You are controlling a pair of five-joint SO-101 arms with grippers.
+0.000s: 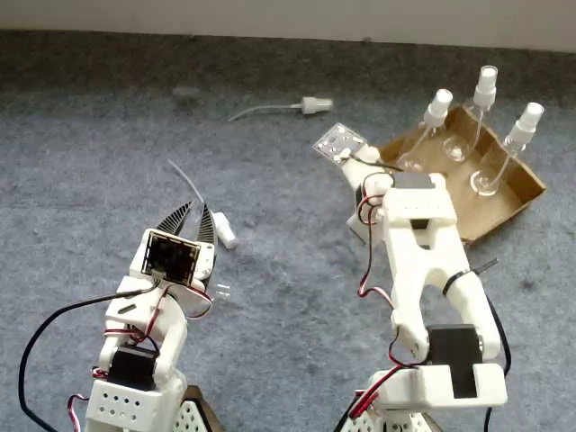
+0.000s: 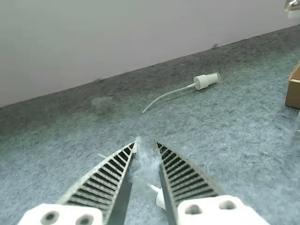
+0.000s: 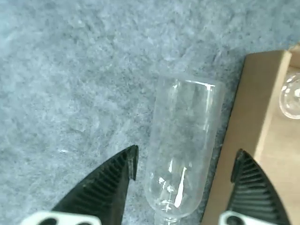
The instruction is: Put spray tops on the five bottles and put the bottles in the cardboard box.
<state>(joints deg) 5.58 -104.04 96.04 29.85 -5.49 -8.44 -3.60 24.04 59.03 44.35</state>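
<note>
right gripper [image 3: 186, 152] spread astride bottle [image 3: 183, 117] | bottle beside cardboard box [image 3: 255, 108]

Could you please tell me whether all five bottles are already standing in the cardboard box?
No, the high view shows just three bottles standing in the cardboard box.

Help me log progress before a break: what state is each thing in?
Left gripper: open, empty.
Right gripper: open, straddling loose bottle.
Loose bottle: outside the cardboard box, beside it.
Three bottles: upright in the box, spray tops on.
Near spray top: loose on carpet, by left gripper.
Far spray top: loose on carpet.
Cardboard box: open, part filled.
</note>
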